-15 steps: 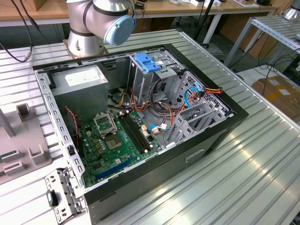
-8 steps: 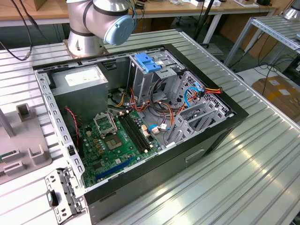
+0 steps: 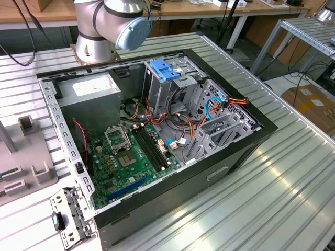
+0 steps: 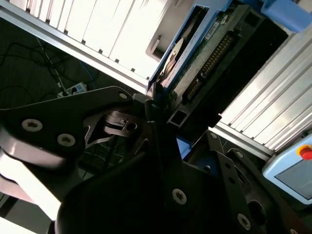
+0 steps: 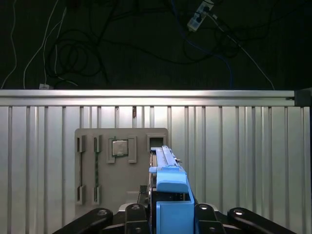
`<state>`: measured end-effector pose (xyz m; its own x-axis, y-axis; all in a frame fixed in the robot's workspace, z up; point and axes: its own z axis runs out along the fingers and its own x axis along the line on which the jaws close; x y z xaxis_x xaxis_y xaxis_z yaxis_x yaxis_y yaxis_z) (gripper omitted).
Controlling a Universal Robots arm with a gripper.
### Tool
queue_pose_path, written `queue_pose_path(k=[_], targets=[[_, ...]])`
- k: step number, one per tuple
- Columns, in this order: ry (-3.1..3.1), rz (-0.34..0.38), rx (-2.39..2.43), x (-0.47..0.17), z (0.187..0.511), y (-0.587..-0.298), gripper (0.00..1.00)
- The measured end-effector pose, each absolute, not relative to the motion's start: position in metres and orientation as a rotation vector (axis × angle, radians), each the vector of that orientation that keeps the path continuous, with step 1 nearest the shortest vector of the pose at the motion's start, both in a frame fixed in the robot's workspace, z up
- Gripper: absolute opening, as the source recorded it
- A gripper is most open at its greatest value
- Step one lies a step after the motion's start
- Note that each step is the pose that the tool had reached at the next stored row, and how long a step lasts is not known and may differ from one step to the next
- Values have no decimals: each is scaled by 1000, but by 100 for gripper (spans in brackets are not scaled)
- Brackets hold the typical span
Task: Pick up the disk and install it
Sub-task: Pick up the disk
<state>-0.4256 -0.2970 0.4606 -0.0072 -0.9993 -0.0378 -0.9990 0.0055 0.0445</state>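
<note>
My gripper (image 5: 168, 217) is shut on the disk (image 5: 167, 187), whose blue plastic carrier frame stands up between the black finger links above the ribbed table. In the second wrist view the disk (image 4: 202, 53) shows its green circuit board, its connector row and its blue edges, and the gripper (image 4: 157, 111) clamps one end of it. The open computer case (image 3: 220, 172) lies on its side on the table in the exterior view.
A grey fixture plate (image 5: 122, 168) with a processor chip on it lies under the disk. Inside the case are a grey power-supply box (image 3: 89, 91), a motherboard (image 3: 125, 157), cables and a light-blue bracket (image 3: 163, 69) on the drive cage. The arm's base (image 3: 104, 26) stands behind the case.
</note>
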Motion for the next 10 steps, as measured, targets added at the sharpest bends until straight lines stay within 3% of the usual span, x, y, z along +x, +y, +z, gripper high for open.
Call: queue_pose_path(k=[10], targets=[[-2224,-91,2210,-426,468,-297,37]])
